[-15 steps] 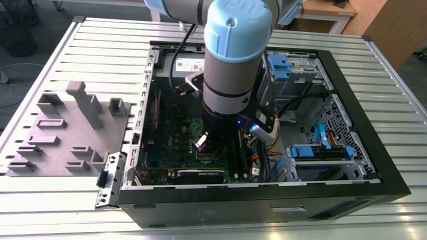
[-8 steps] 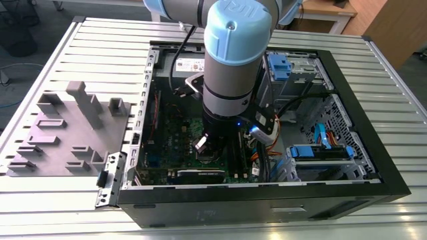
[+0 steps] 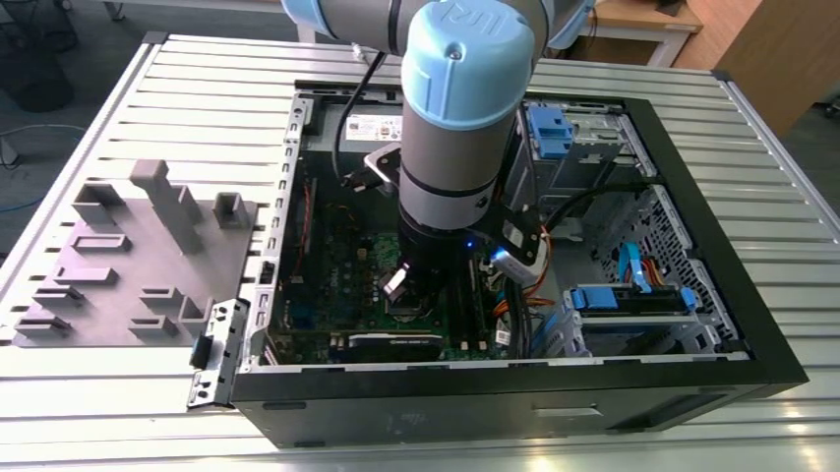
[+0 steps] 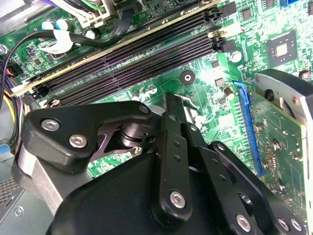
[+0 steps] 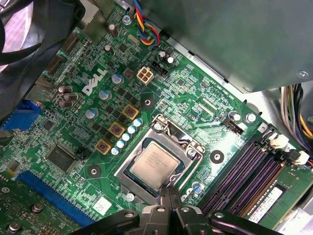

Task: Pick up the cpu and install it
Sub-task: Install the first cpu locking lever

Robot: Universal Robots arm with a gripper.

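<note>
Silvery cpu (image 5: pixel 155 166) sits in its socket beside the pincer (image 5: pixel 168 193), pressed together.

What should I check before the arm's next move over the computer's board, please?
1. Cpu lies in its socket: ok.
2. Cpu sits flat, not tilted: ok.
3. End effector holds nothing: ok, shut, near the socket's edge.
4. Socket clamped down over the cpu: cannot tell.
5. Coloured wires clear of the socket: ok.
</note>
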